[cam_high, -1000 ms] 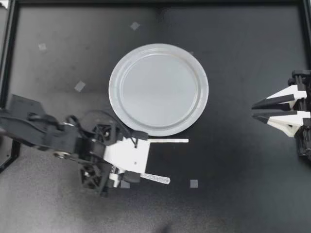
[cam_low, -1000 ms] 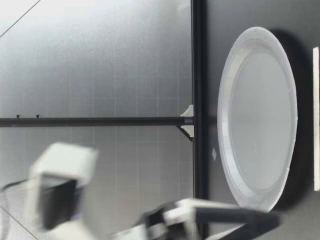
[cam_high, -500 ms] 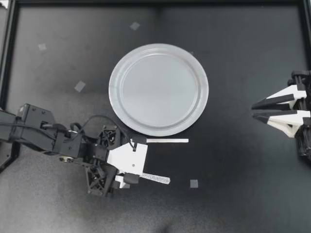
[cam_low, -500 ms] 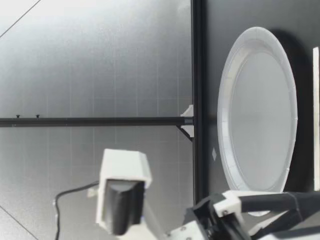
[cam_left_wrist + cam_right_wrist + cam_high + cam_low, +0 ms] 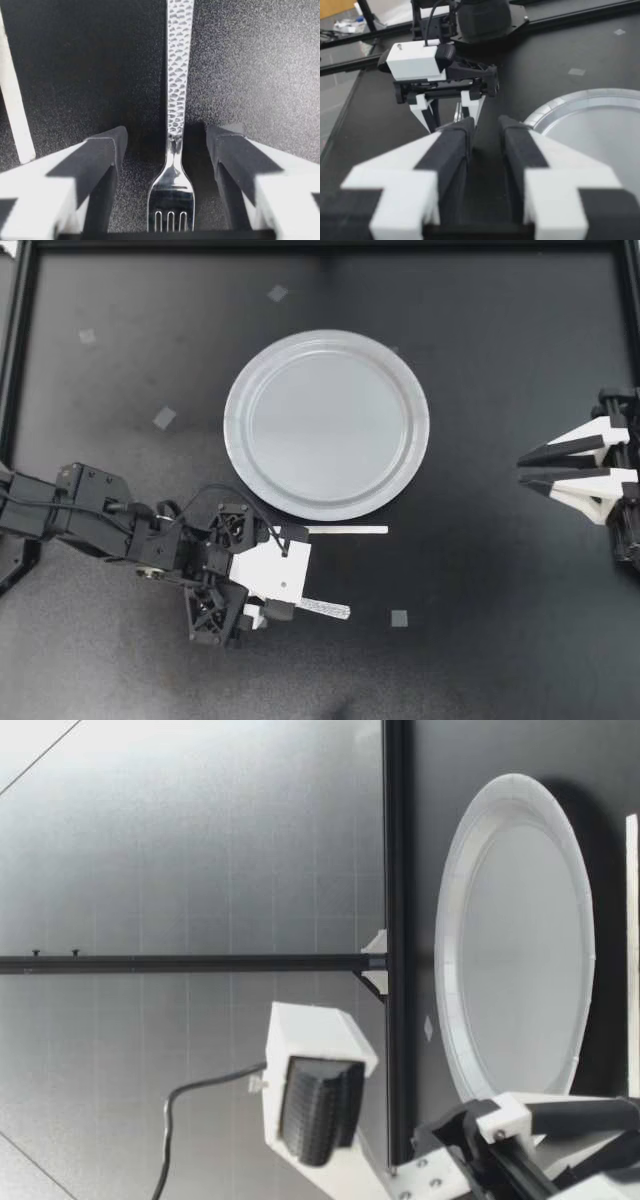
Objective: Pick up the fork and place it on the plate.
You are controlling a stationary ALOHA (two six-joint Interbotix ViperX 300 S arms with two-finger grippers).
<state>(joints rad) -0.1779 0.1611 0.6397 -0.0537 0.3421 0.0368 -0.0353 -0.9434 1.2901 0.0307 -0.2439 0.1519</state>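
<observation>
A silver fork with a hammered handle (image 5: pixel 325 609) lies on the black table, in front of the round grey plate (image 5: pixel 232 425). My left gripper (image 5: pixel 290 571) stands low over the fork's head, open. In the left wrist view the fork (image 5: pixel 177 90) lies midway between the two fingers (image 5: pixel 107 150), tines toward the wrist, with a gap on each side. My right gripper (image 5: pixel 522 469) hangs at the table's right edge, open and holding nothing. The right wrist view looks past its own fingers (image 5: pixel 452 145) to the left gripper (image 5: pixel 450 117) and the plate (image 5: pixel 580 100).
A thin white strip (image 5: pixel 345 530) lies between the plate and the fork, just outside one left finger (image 5: pixel 15 115). Small tape squares (image 5: pixel 164 418) (image 5: pixel 399 618) dot the table. A black frame (image 5: pixel 20 360) borders it. The low view shows the plate (image 5: pixel 450 920) beyond the left wrist (image 5: pixel 310 1090).
My left arm has sunk toward the table, bringing its open fingers down around the fork's head. The fork, plate and right arm have not moved.
</observation>
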